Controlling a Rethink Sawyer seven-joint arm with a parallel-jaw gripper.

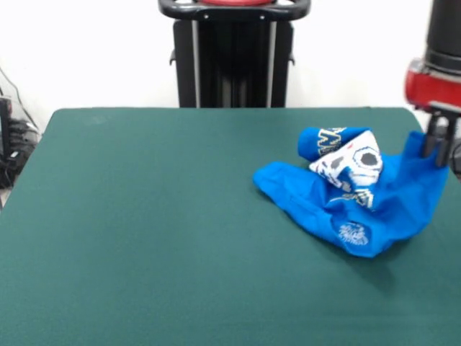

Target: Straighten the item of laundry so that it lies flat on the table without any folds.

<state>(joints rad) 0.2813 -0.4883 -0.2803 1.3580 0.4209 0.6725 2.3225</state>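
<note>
Shirt (353, 198) crumpled in a heap at the table's (144, 238) right side, near the far right corner. My gripper (436, 148) pinches its raised right edge. Big open felt to the left and front.

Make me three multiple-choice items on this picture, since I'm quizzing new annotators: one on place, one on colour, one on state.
1. Where on the table does the T-shirt lie?
A. picture's right side
B. picture's left side
C. dead centre

2. What is the shirt's main colour?
A. red
B. bright blue
C. yellow

3. How does the shirt lie?
A. spread flat
B. neatly folded square
C. crumpled, one edge lifted

Key:
1 A, it sits toward the right edge.
2 B, blue cloth with a white print.
3 C, the cloth is bunched and its right edge rises to the hand.
</note>
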